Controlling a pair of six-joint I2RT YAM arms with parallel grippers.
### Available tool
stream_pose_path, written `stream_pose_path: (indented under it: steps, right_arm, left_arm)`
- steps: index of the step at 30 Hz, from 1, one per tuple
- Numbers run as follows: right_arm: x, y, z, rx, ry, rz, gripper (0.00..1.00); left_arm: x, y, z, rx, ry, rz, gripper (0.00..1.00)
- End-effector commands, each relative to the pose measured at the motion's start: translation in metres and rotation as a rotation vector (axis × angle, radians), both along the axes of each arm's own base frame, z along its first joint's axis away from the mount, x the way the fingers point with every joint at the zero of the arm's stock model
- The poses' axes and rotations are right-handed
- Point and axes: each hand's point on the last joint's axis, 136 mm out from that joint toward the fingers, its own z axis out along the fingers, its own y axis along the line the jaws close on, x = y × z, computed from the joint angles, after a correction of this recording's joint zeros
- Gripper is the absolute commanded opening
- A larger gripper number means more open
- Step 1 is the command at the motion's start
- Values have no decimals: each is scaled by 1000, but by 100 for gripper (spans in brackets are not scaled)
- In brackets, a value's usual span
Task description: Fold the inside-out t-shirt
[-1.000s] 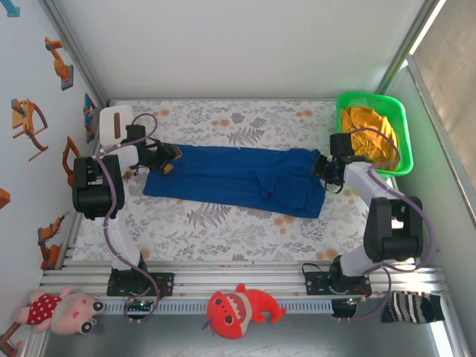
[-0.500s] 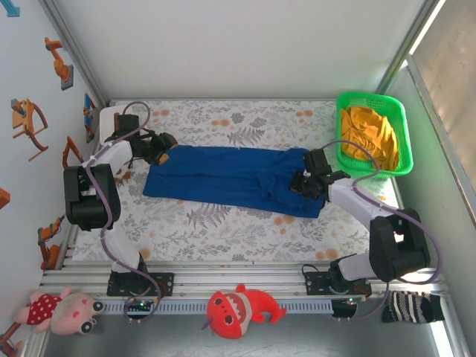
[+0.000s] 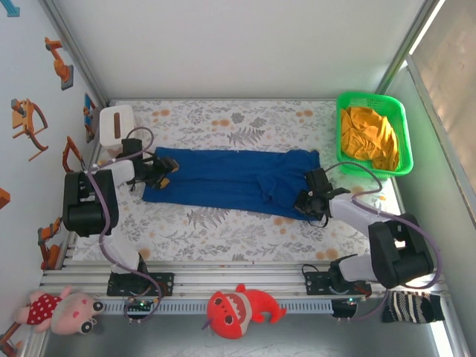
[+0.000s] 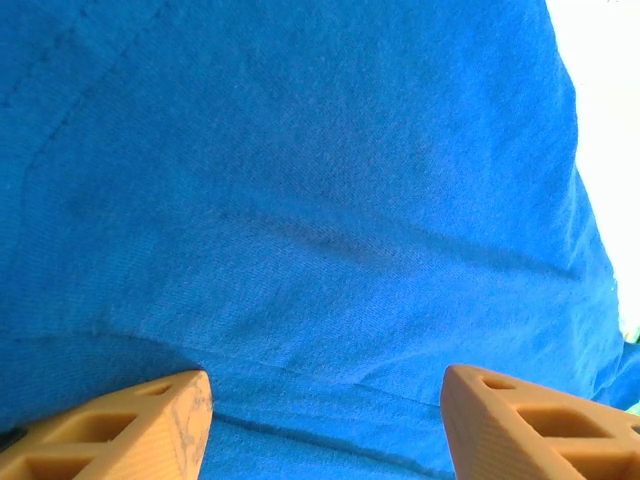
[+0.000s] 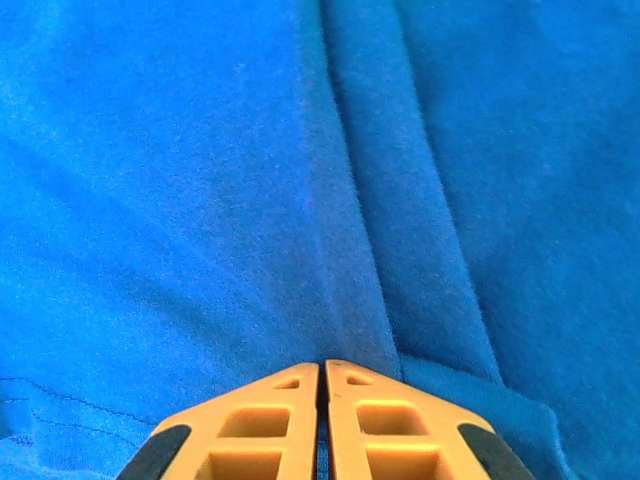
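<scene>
The inside-out t-shirt (image 3: 223,178), royal blue, lies flattened in a long band across the flowered table. My left gripper (image 3: 165,167) hovers at its left end. In the left wrist view that gripper (image 4: 325,400) is open, its orange fingers (image 4: 150,425) wide apart just above the blue cloth (image 4: 300,200). My right gripper (image 3: 303,202) sits at the shirt's near right edge. The right wrist view shows this gripper (image 5: 322,365) shut, a thin sliver of blue cloth (image 5: 200,200) pinched between its fingers, beside a lengthwise fold.
A green basket (image 3: 349,97) with an orange-yellow garment (image 3: 368,134) stands at the back right corner. A white tissue box (image 3: 115,123) stands at the back left. A red plush shark (image 3: 238,309) and a pink doll (image 3: 63,311) lie on the near rail.
My right gripper came off the basket side, moved toward me along the shirt's right end and closed. My left gripper swung back toward the box, then returned to the left end.
</scene>
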Motion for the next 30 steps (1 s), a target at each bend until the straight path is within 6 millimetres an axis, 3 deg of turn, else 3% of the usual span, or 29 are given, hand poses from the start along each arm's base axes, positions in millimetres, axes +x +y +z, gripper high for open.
stream_pose_path:
  steps: [1,5,11,14,20,30]
  right_arm:
    - [-29,-26,-8,-84,85,-86,13]
    - [-29,-36,12,-97,55,-117,21]
    - [7,-22,69,-74,-91,-19,22]
    - [17,-24,81,-128,-86,24,22]
    - [22,-9,71,-123,-32,102,24]
    - [7,8,24,-89,74,128,24]
  left_arm:
    - [-54,25,-39,79,204,97,62]
    - [-61,35,-30,70,180,122,62]
    - [-41,33,-3,61,113,73,62]
    - [-35,32,2,57,101,62,62]
    - [-35,32,-4,58,114,62,63]
    - [-38,32,-20,52,158,83,62]
